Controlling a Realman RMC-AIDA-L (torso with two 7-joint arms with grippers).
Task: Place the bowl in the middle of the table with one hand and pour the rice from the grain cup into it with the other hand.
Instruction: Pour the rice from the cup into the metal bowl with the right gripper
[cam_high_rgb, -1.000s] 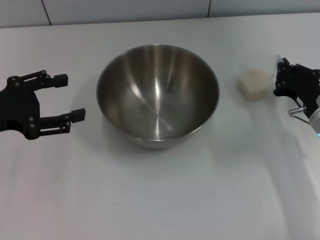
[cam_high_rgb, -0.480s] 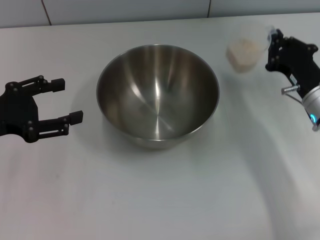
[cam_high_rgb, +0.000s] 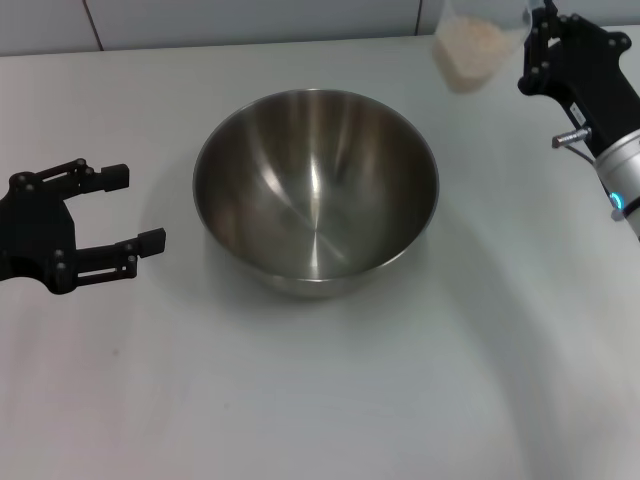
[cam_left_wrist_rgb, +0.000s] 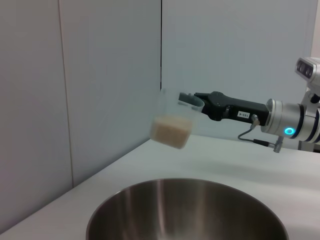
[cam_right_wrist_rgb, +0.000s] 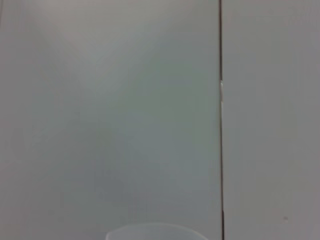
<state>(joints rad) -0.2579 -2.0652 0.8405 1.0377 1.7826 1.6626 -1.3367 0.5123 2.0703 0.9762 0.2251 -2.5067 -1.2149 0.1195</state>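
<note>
The steel bowl (cam_high_rgb: 316, 190) stands empty in the middle of the white table (cam_high_rgb: 330, 390); its rim also shows in the left wrist view (cam_left_wrist_rgb: 185, 210). My right gripper (cam_high_rgb: 535, 45) is shut on the tab handle of the clear grain cup (cam_high_rgb: 468, 45) and holds it in the air, beyond the bowl's far right side. The rice (cam_high_rgb: 466, 52) lies in the cup's bottom. The left wrist view shows the cup (cam_left_wrist_rgb: 172, 122) tilted a little, well above the table. My left gripper (cam_high_rgb: 135, 208) is open and empty, left of the bowl.
A grey panelled wall (cam_high_rgb: 250, 20) runs along the table's far edge. The right wrist view shows that wall and only the cup's rim (cam_right_wrist_rgb: 155, 231).
My right gripper has lifted the grain cup off the table and carried it up and to the left, toward the bowl. My left gripper has stayed about where it was.
</note>
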